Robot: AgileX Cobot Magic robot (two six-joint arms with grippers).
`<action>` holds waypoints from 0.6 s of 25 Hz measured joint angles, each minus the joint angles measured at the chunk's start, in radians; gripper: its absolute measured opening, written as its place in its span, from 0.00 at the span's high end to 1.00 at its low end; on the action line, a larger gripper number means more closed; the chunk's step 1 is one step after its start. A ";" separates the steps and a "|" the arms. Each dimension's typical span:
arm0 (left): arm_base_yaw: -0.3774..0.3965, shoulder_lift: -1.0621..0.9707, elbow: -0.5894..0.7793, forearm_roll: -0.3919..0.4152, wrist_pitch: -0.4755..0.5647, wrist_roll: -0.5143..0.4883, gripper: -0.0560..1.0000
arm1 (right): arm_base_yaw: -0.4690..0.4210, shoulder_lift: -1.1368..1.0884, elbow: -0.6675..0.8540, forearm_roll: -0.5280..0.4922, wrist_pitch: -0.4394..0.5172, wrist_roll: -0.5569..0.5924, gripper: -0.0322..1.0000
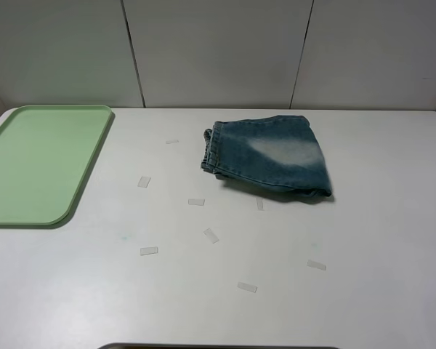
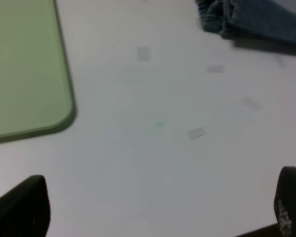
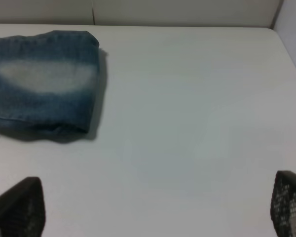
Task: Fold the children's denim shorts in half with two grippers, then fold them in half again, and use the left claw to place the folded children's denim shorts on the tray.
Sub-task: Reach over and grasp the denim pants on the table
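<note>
The children's denim shorts [image 1: 269, 154] lie folded on the white table, right of centre toward the back, waistband to the left. They also show in the left wrist view [image 2: 251, 19] and in the right wrist view [image 3: 42, 79]. The pale green tray [image 1: 36, 163] lies empty at the far left, also in the left wrist view [image 2: 24, 64]. Neither arm shows in the exterior high view. My left gripper [image 2: 160, 210] is open over bare table, well short of the shorts. My right gripper [image 3: 158, 207] is open over bare table, to the right of the shorts.
Several small clear tape pieces [image 1: 211, 235] are stuck on the white table [image 1: 392, 240] in front of the shorts. A panelled wall [image 1: 218, 51] runs behind the table. A dark edge [image 1: 218, 346] shows at the table's front.
</note>
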 joint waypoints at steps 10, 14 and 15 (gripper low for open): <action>0.000 0.546 -0.008 -0.327 -0.361 0.203 0.10 | 0.000 0.000 0.000 0.000 0.000 0.000 0.30; 0.000 0.847 -0.079 -0.517 -0.454 0.391 0.10 | 0.000 0.000 0.000 0.000 0.000 0.000 0.30; 0.000 0.890 -0.097 -0.545 -0.459 0.421 0.10 | 0.000 0.000 0.000 0.000 0.000 0.000 0.30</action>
